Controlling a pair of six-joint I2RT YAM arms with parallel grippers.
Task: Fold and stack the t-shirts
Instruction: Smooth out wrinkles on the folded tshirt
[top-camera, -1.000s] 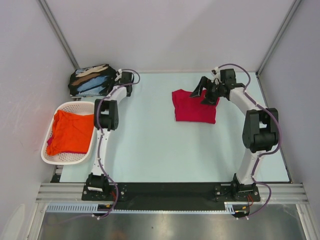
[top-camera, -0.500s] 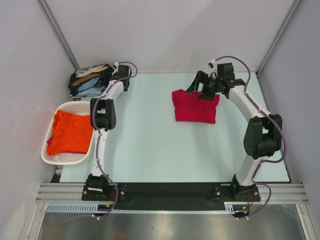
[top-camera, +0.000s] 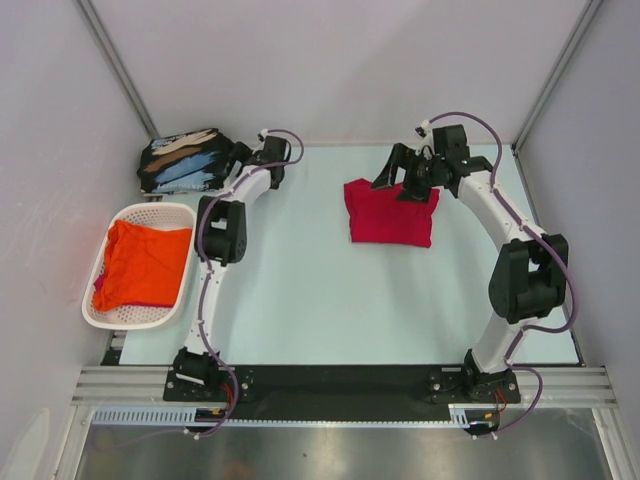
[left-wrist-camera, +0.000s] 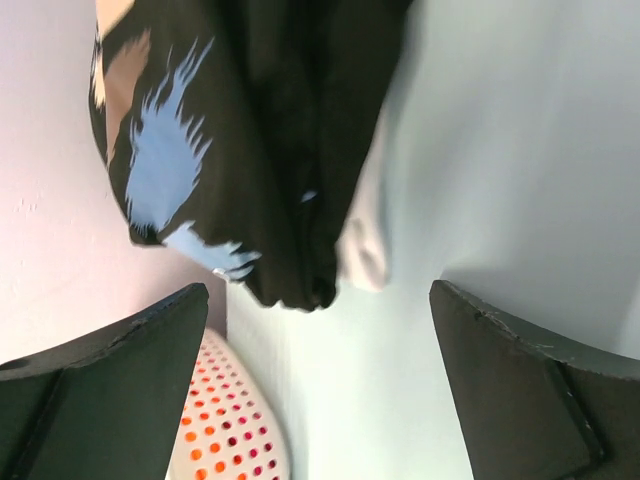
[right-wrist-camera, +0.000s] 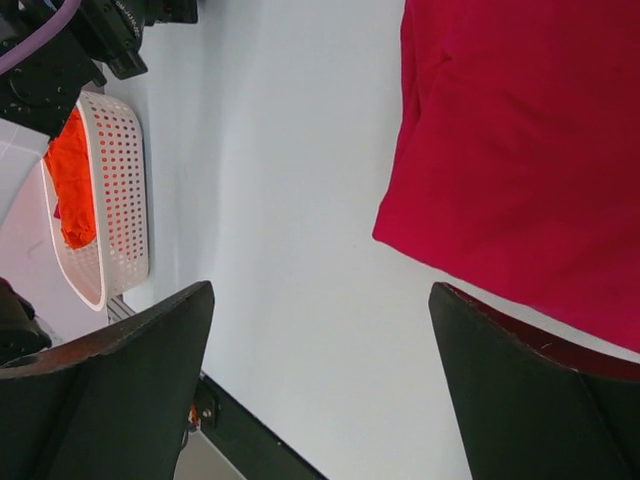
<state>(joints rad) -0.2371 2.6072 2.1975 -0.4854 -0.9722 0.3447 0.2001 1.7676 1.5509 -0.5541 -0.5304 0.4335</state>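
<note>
Left gripper (left-wrist-camera: 318, 292): fingers wide apart, nothing between them. Folded black t-shirts (left-wrist-camera: 260, 130) with light-blue print lie just ahead of it on the bench (left-wrist-camera: 500, 150). Right gripper (right-wrist-camera: 318, 288): fingers apart, empty, above an edge of the red t-shirt (right-wrist-camera: 520, 150). Orange t-shirt (top-camera: 140, 262) sits in the white basket (top-camera: 95, 300), off to the left gripper's side.
</note>
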